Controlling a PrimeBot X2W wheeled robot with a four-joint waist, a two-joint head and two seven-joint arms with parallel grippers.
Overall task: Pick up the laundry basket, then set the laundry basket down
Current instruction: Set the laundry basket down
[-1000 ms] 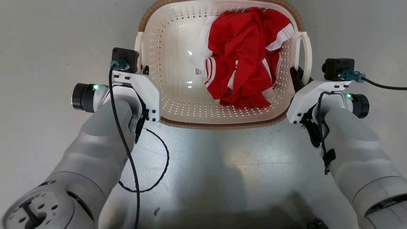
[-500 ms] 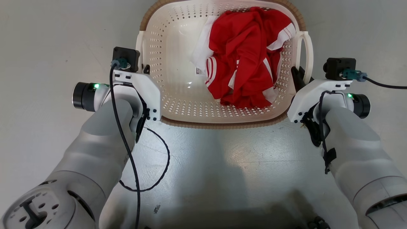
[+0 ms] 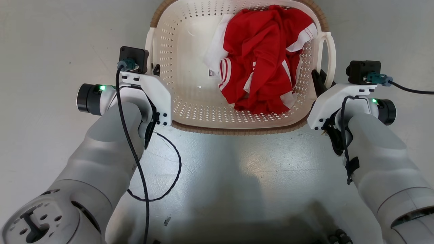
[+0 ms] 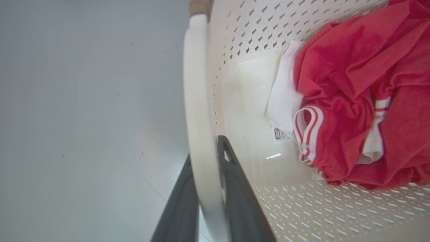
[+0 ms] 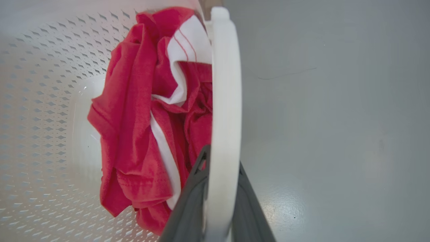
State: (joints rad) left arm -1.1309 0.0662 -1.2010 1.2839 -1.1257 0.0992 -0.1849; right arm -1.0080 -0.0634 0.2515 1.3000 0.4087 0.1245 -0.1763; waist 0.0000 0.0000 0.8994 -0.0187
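The laundry basket (image 3: pixel 190 101) is cream-white and perforated with a brown woven rim, and sits between my two arms over the grey floor. A crumpled red garment with white stripes (image 3: pixel 264 64) lies in its right half. My left gripper (image 3: pixel 155 72) is shut on the left loop handle (image 4: pixel 198 84), one dark finger on each side of the white bar. My right gripper (image 3: pixel 318 79) is shut on the right loop handle (image 5: pixel 225 84) in the same way. The red garment (image 5: pixel 134 117) lies just inside that handle. Whether the basket's underside touches the floor is hidden.
Smooth grey floor (image 3: pixel 51 40) surrounds the basket on all sides. A black cable (image 3: pixel 169 183) loops from my left wrist down over the floor in front of the basket. My own dark shadow and base lie along the bottom edge.
Both grippers and the basket have shifted together slightly toward the top of the head view. The grips on the handles look unchanged.
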